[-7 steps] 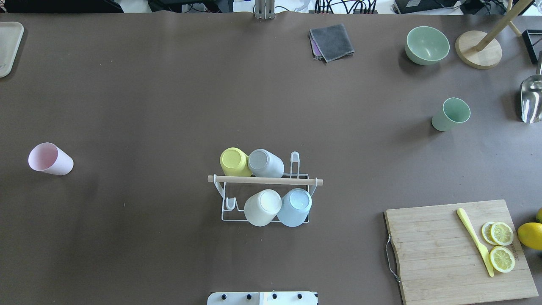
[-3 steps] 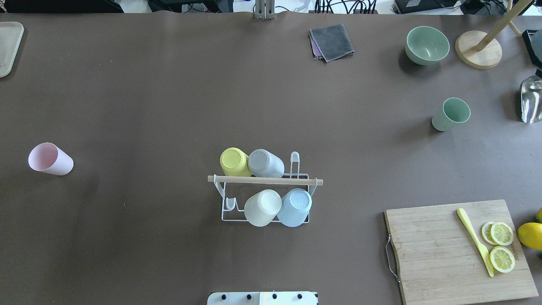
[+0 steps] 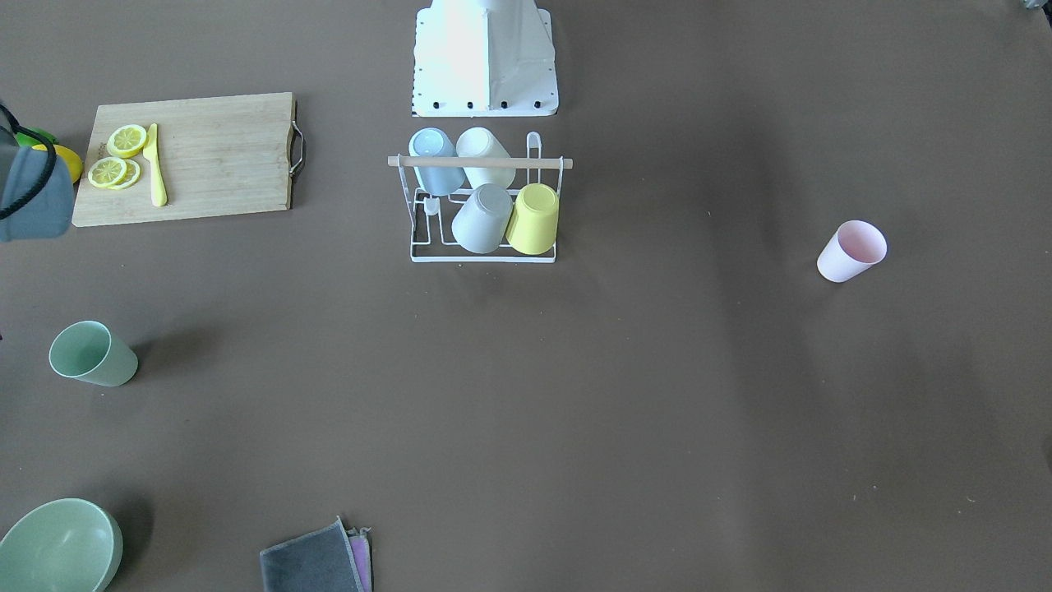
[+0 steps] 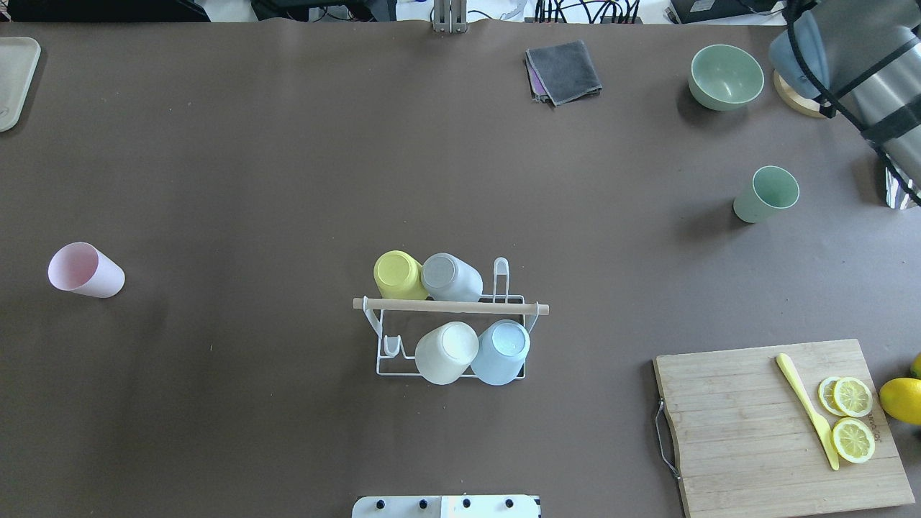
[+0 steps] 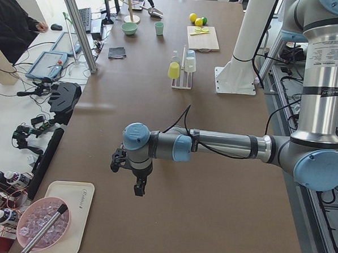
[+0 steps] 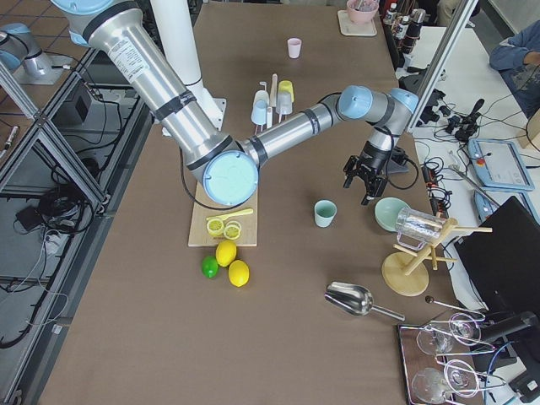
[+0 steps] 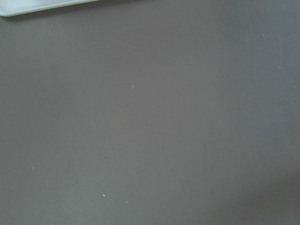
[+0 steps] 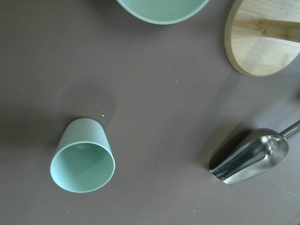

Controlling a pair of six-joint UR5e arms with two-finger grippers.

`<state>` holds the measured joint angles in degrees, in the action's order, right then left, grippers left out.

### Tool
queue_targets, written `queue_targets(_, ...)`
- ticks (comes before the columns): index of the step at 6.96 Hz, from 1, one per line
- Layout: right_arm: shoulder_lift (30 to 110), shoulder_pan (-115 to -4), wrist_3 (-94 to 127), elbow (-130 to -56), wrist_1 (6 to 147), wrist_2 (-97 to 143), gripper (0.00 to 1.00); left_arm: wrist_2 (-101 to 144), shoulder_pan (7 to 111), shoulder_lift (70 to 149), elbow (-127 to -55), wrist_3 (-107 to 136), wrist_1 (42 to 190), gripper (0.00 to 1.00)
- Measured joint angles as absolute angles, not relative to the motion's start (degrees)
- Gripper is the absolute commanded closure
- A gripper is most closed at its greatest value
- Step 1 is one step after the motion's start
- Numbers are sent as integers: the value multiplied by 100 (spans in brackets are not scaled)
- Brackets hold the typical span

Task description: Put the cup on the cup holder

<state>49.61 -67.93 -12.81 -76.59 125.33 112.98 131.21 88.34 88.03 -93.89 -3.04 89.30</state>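
The right gripper (image 6: 358,191) points down from a bent wrist, the arm stretched far out; its fingers are spread. On the table near it, the pale green plastic cup (image 8: 82,161) stands upright, well to the robot's right of the white wire cup holder with a wooden rod handle (image 4: 450,307). The left gripper (image 5: 133,181), its own state unclear, hangs over the bare brown table (image 7: 150,122), far left of that holder.

Silver-tubed arms (image 5: 225,145) with pale blue joint caps (image 5: 136,137), a printed label (image 5: 322,61) and a white base (image 3: 485,57).
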Motion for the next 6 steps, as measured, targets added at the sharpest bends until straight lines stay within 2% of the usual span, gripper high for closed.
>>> queue_targets(3, 4154, -6125, -1403, -6531, 12545, 11021, 0, 13126, 8827, 8862, -9449, -299, 8890, 1)
queue_targets(6, 4042, -5580, -2268, -6034, 12555, 10533, 0, 13125, 8712, 9435, -9627, -305, 8123, 1)
